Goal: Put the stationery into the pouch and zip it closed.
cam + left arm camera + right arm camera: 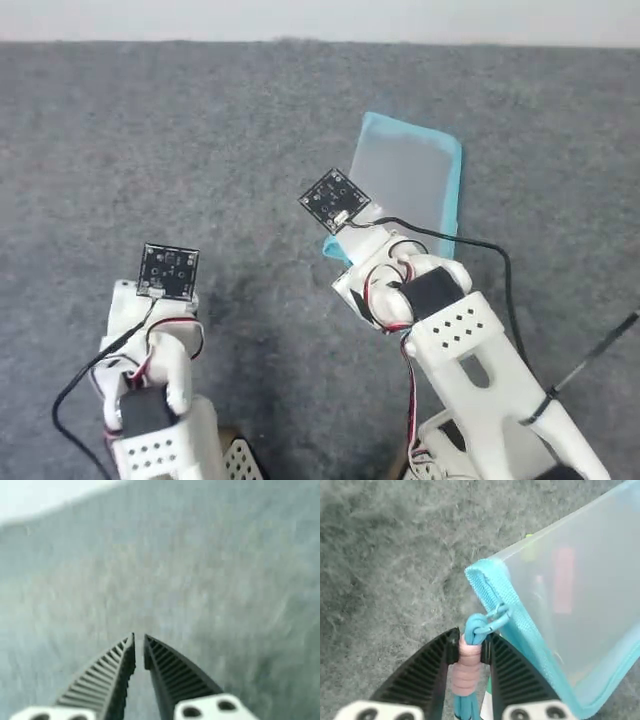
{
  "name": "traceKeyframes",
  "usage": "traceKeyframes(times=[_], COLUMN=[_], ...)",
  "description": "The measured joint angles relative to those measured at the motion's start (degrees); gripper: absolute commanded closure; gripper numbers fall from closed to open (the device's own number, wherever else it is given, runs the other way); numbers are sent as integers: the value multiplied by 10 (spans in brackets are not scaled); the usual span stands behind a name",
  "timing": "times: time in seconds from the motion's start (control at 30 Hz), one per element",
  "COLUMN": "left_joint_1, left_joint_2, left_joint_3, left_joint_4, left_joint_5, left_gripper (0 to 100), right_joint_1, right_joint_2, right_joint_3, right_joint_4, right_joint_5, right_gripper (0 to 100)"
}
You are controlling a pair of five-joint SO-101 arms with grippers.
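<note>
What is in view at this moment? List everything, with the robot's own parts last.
pouch: one, translucent with turquoise edging, flat on the table in front of the right arm.
zip pull: one, turquoise cord with pink beads, at the pouch's corner.
stationery: count unclear, reddish and greenish blurs, inside the pouch.
table: one, grey felt-like top, under everything.
cables: two, black, one running along each arm.
left arm: one, white, apart from the pouch.
right arm: one, white, at the pouch's near corner.
left claw: one, black, closed on nothing, over bare table.
right claw: one, black, clamped on the zip pull.
</note>
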Motion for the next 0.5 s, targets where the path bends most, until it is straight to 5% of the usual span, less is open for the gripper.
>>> traceKeyframes(times=[0.13,0.5], left_joint_1=[38,203], left_joint_2=[52,471], left_joint_3=[-80,-324], left_joint_4=[0,0], left_joint_5=[23,105], left_gripper=[917,891], right_joint_1=[-2,-2], right_joint_2=[0,0], right_joint_3=[1,1], right_joint_4=[0,-38], right_joint_5=[0,-21], right_gripper=[992,992])
